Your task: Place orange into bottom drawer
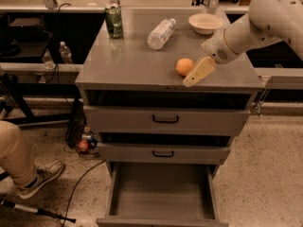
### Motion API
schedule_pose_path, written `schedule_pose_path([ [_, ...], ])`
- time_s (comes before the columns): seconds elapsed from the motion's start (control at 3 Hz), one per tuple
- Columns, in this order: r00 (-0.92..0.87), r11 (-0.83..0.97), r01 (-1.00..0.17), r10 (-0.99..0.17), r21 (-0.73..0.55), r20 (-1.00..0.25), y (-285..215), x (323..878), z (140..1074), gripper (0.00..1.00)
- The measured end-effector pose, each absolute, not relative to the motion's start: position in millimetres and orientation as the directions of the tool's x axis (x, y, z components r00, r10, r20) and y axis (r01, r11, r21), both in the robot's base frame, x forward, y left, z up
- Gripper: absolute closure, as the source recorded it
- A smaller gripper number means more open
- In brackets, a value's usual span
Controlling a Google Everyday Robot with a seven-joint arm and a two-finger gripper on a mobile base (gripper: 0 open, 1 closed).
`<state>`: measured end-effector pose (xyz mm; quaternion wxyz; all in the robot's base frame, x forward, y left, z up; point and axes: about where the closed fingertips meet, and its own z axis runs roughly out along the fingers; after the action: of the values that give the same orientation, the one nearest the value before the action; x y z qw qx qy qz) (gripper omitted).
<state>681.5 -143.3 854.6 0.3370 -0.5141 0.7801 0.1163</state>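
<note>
The orange (184, 66) sits on the grey cabinet top (128, 65), right of the middle and near the front edge. My gripper (191, 78) hangs from the white arm (251, 27) that comes in from the upper right. It sits just right of the orange and slightly in front of it, low over the top, and looks to be touching or almost touching the fruit. The bottom drawer (161, 190) is pulled open below, and its plain grey inside holds nothing.
On the cabinet top stand a green can (113, 21) at the back left, a lying clear bottle (161, 33) and a beige bowl (205, 23) at the back right. The two upper drawers (165, 119) are partly open. A person's leg and shoe (28, 171) and cables lie at the left.
</note>
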Motion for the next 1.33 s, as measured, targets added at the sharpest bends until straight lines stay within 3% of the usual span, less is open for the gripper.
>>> schedule_pose_path([
  [0.33,-0.249,0.445,-0.881,-0.723,-0.159,-0.645,-141.5,682.6,851.6,0.00],
  [1.33,-0.249,0.439,-0.889,-0.708,-0.134,-0.661,-128.6,688.6,840.8,0.70],
])
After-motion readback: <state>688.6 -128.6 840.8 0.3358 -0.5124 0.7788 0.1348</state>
